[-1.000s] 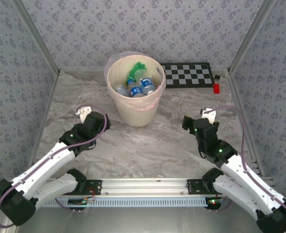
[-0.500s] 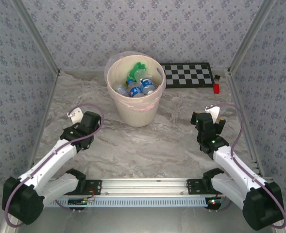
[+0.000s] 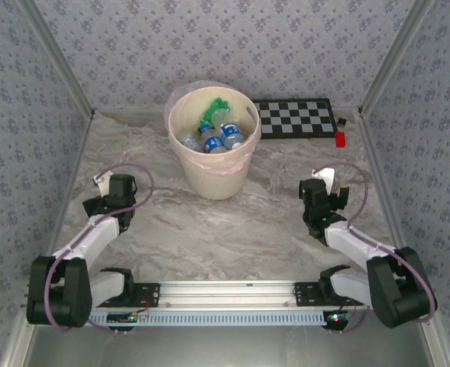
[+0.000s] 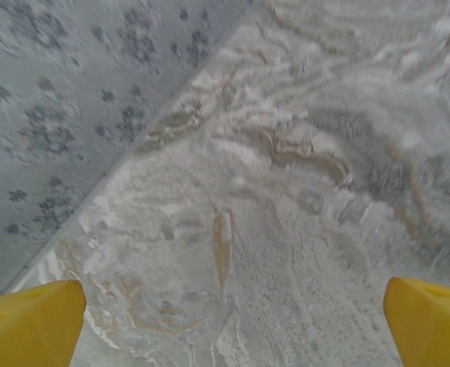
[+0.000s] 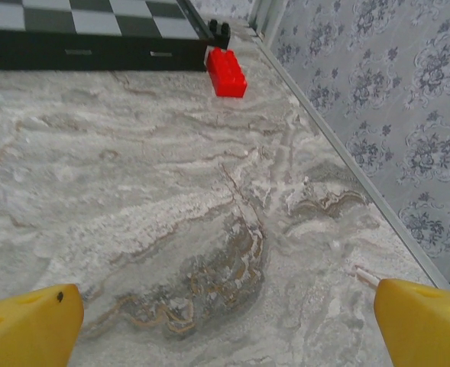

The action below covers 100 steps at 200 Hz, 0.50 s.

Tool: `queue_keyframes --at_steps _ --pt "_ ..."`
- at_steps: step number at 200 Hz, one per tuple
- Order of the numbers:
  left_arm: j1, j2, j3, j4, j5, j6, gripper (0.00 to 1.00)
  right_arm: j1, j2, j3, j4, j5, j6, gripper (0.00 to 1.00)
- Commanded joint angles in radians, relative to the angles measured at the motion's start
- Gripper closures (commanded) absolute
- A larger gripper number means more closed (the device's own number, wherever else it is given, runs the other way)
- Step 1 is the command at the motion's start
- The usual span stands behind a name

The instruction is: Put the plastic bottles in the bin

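Inside the large round peach-cream plastic bin (image 3: 218, 177), which stands at the far middle of the table, lie the small plastic bottles (image 3: 214, 136). Some are clear with blue labels and some are green, all piled together below the rim. I cannot count them exactly. Every bottle I can find is in this bin, and the pile looks the same as one second ago.

What has changed is the arms. The left gripper (image 4: 232, 321) has drawn back from beside the bin toward the left wall and a little nearer, and its arm is now folded low. Its yellow fingers stand fully apart with only grey marble-pattern table top (image 3: 240, 237) between them, so it holds nothing. The right gripper (image 5: 228, 321) has also pulled back and folded, and it now looks toward the small red block (image 5: 226, 73) and the black-and-white checkerboard (image 3: 295, 118) at the far right. Its jaws are wide apart too, and it carries nothing.

I judge that the collecting is finished and both arms are going to their rest pose.
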Motion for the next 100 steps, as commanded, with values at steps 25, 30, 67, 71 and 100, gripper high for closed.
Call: queue_keyframes --at_steps 25,30,67,71,100 --pt "0.028 0.076 -0.069 0.425 0.128 0.086 0.00 -0.037 0.132 -0.031 0.319 0.032 -0.077 0.00" --pt "0.029 0.092 -0.069 0.454 0.136 0.088 0.00 -0.042 0.138 -0.032 0.330 0.008 -0.081 0.00" --pt "0.031 0.205 -0.071 0.671 0.257 0.181 0.00 -0.137 0.142 -0.065 0.442 -0.216 -0.080 0.00" --pt "0.030 0.213 -0.061 0.661 0.276 0.199 0.00 -0.148 0.140 -0.063 0.433 -0.236 -0.077 0.00" --pt "0.045 0.312 -0.106 0.874 0.345 0.258 0.00 -0.242 0.109 -0.084 0.436 -0.410 -0.052 0.00"
